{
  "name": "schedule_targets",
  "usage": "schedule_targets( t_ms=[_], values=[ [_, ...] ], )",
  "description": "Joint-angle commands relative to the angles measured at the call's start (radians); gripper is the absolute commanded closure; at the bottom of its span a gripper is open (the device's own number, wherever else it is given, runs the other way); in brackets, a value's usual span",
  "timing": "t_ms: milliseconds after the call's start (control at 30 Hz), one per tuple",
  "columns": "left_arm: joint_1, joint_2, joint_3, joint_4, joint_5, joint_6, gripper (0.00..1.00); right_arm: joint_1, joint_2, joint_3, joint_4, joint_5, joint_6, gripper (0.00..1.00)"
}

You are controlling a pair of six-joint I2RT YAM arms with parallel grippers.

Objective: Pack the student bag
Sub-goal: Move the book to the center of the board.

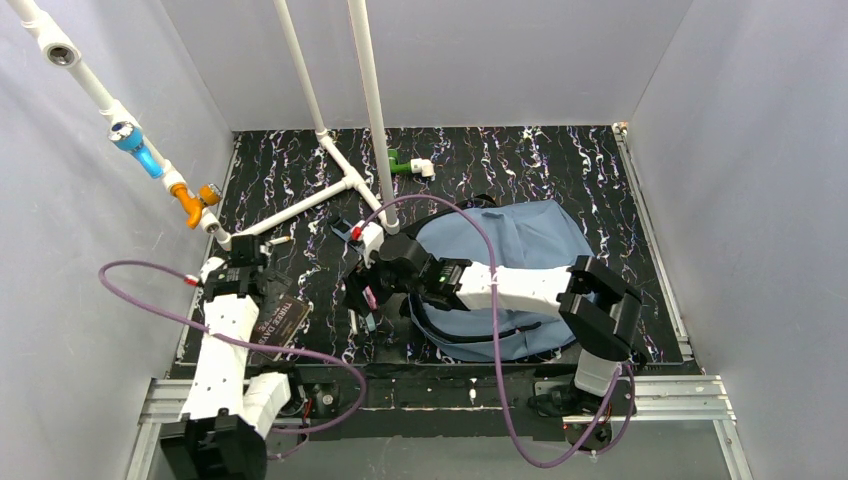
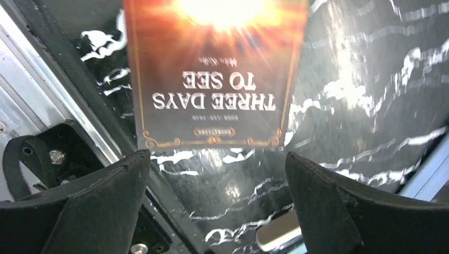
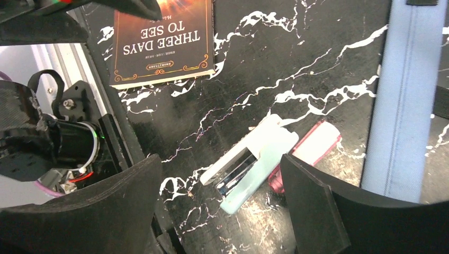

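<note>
The slate-blue student bag (image 1: 520, 250) lies flat on the black marbled table, right of centre. My right arm reaches left across it. My right gripper (image 1: 362, 300) is open just off the bag's left edge. In the right wrist view it (image 3: 219, 161) hovers over a pale mint stapler (image 3: 249, 164) and a pink item (image 3: 310, 151), beside a blue bag strap (image 3: 402, 95). A dark book titled "Three Days to See" (image 1: 282, 322) lies at the left. My left gripper (image 2: 217, 164) is open and empty above the book.
A white pipe frame (image 1: 335, 170) stands at the back left, with a green piece (image 1: 405, 165) beside it. A pipe with blue and orange fittings (image 1: 190, 205) runs along the left wall. A metal rail (image 1: 450, 395) edges the table's near side.
</note>
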Motion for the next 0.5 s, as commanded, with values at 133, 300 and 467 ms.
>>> schedule_targets(
  t_ms=[133,300,467],
  values=[
    [0.419,-0.027,-0.104,0.207,0.014,0.132,0.02,-0.013,-0.119,-0.029,0.014,-0.025,0.011,0.1],
    [0.544,-0.041,-0.202,0.387,0.046,0.182,0.02,-0.013,-0.151,-0.032,-0.017,-0.025,0.005,0.1],
    [0.562,0.008,-0.208,0.411,0.057,0.195,0.02,-0.013,-0.146,-0.004,-0.032,-0.034,-0.008,0.09]
  ],
)
